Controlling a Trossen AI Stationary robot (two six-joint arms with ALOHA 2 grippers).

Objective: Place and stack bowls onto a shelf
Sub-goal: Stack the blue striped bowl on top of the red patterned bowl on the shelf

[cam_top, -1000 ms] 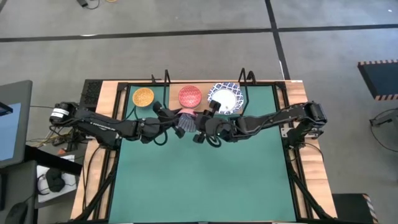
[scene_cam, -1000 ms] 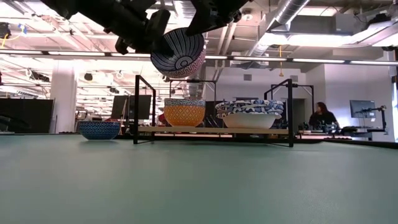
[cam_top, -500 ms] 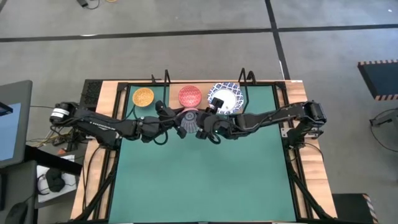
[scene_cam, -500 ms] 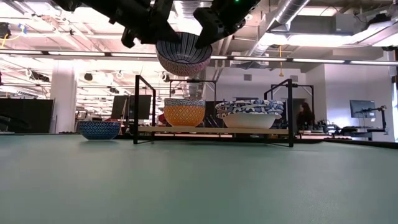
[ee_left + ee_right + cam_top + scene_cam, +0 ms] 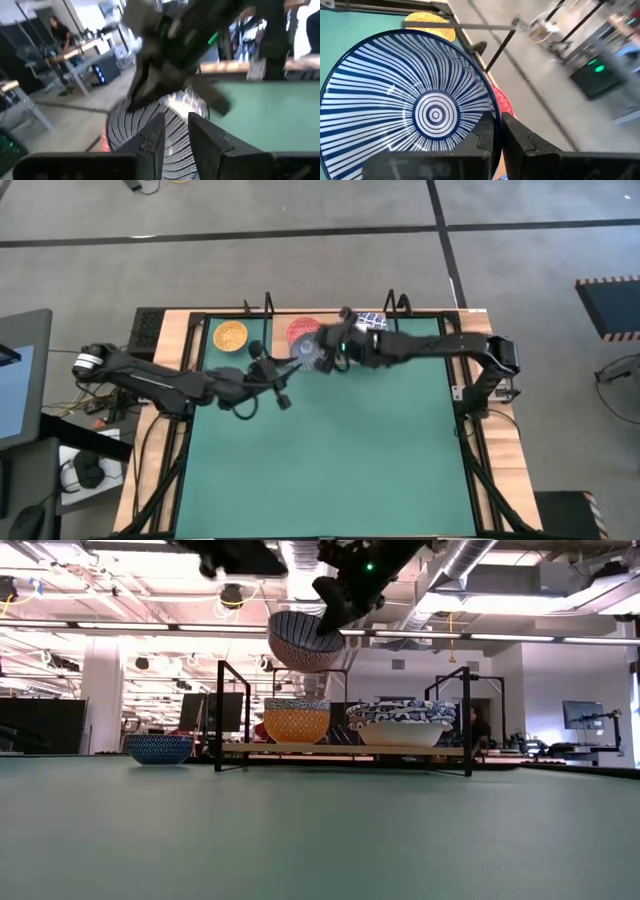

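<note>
Above the front edge of the light-wood shelf with its thin black wire frame (image 5: 340, 750), my right gripper (image 5: 322, 352) is carrying the ribbed grey-blue bowl with white radiating stripes (image 5: 305, 640). From my right wrist camera the grip is plain: the two dark fingers (image 5: 514, 137) are clenched on the bowl's rim (image 5: 410, 102), one inside the wall and one outside, with the concentric rings of the bowl's centre just beside them. From table level the bowl hangs high in the air, tilted a little, over the orange-yellow patterned bowl (image 5: 296, 720) that sits on the board.

From overhead, the held bowl (image 5: 307, 351) lies over the near side of the red bowl (image 5: 300, 332), between the orange-yellow bowl (image 5: 231, 335) and the stack of white bowls with blue lattice rims (image 5: 402, 722) toward the right end of the shelf.

My left gripper (image 5: 280, 390) sits off the bowl, over the green mat (image 5: 330, 460) and near the shelf's front. Its fingers (image 5: 150, 137) stand a little apart with nothing between them, and the striped bowl (image 5: 145, 132) shows just beyond their tips, apart from them.

One more blue patterned bowl (image 5: 160, 748) rests low down outside the shelf's left post.
</note>
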